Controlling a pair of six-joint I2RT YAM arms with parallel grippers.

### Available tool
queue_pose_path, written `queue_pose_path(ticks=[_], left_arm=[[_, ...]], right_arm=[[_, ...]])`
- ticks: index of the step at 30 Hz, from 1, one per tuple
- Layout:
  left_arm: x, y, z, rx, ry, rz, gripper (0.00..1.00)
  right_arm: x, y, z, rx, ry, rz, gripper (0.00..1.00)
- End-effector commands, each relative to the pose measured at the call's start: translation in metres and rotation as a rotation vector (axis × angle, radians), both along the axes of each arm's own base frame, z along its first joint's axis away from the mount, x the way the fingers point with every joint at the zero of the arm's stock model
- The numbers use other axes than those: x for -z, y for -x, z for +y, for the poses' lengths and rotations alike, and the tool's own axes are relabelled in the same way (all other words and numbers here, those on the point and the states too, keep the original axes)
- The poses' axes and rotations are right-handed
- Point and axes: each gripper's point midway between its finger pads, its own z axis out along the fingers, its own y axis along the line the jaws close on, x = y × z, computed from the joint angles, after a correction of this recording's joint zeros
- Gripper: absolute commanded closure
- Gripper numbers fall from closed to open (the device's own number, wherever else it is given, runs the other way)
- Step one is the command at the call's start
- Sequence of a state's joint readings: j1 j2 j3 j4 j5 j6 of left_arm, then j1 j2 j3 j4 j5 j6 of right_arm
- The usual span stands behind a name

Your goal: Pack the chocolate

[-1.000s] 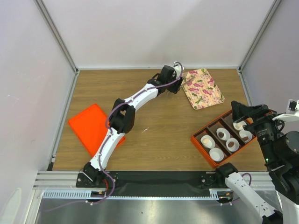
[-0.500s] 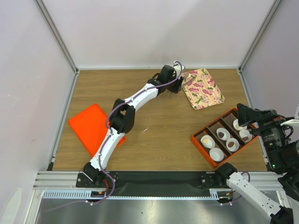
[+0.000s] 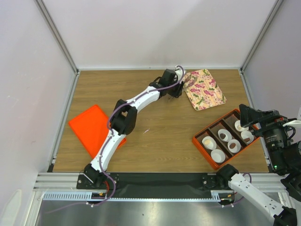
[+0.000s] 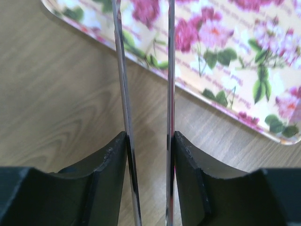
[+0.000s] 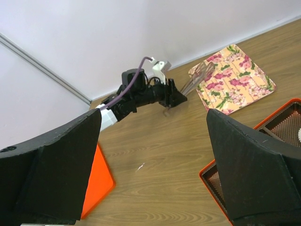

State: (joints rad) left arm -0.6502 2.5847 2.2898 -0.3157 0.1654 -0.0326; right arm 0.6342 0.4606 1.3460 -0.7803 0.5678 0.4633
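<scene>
My left gripper is at the far left corner of the floral tray, shut on metal tongs. In the left wrist view the two blades run between the pads of that gripper and reach over the tray's edge. No chocolate shows on the tray. Dark chocolate pieces lie in some of the white paper cups in the orange box. My right gripper hovers over the box's far right end, open and empty. Its fingers are wide apart.
A flat orange lid lies at the left of the table, also seen in the right wrist view. White walls with metal rails enclose the table on three sides. The left arm stretches diagonally across the middle.
My right gripper has barely moved and is still over the orange box. My left gripper has shifted slightly toward the near side, still holding the tongs.
</scene>
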Motion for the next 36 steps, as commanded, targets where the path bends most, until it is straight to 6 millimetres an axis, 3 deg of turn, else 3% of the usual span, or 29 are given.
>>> queue_pose_path(ticks=[1,3,10,17,26,36], left_arm=[[-0.051,0.013,-0.014,0.066,0.056,-0.067,0.53],[-0.052,0.016,-0.011,0.068,0.051,-0.070,0.53],[-0.086,0.021,-0.002,0.047,0.069,-0.118,0.54],[-0.122,0.000,0.011,-0.077,0.063,-0.218,0.54],[-0.087,-0.023,0.008,-0.063,-0.035,-0.236,0.52],[-0.048,-0.022,0.004,-0.047,-0.028,-0.161,0.50]], right_arm=[[-0.010,0.000,-0.003,0.013,-0.038,-0.028,0.01],[-0.009,-0.001,-0.001,0.009,-0.039,-0.025,0.01],[-0.008,-0.005,0.005,-0.006,-0.047,-0.023,0.01],[-0.007,-0.007,0.008,-0.012,-0.046,-0.020,0.01],[-0.011,-0.008,0.007,-0.007,-0.037,-0.026,0.01],[-0.012,-0.008,0.006,-0.002,-0.029,-0.021,0.01]])
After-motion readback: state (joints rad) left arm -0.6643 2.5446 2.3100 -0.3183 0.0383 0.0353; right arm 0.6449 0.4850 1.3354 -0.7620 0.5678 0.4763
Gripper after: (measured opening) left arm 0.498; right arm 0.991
